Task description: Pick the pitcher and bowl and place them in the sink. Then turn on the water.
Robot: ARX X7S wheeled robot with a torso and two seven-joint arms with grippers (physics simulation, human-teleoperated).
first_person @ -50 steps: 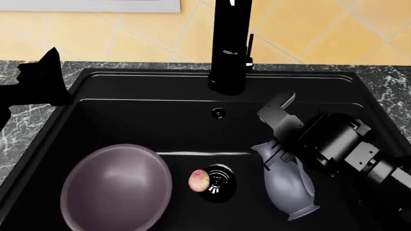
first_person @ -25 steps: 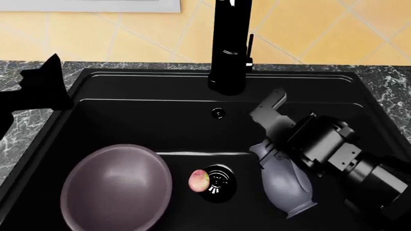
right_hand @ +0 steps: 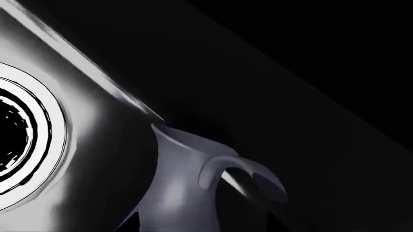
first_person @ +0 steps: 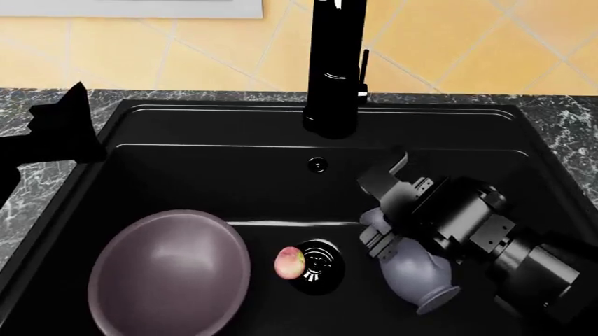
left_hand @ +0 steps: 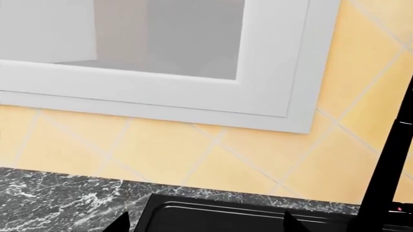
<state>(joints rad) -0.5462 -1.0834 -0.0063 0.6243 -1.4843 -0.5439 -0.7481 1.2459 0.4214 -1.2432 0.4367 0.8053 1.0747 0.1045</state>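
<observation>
One pitcher (first_person: 414, 267) lying tilted in the sink (first_person: 187, 168), right of the drain (first_person: 316, 263); right fingers (first_person: 376, 238) are open around its neck. One bowl (first_person: 168, 274) left of drain, free floor behind. Left fingers (first_person: 58, 126): state can't tell.

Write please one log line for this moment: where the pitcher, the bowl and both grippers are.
pitcher: in sink, right gripper around its neck | bowl: in sink, left side | left gripper: over counter, idle | faucet: untouched
</observation>
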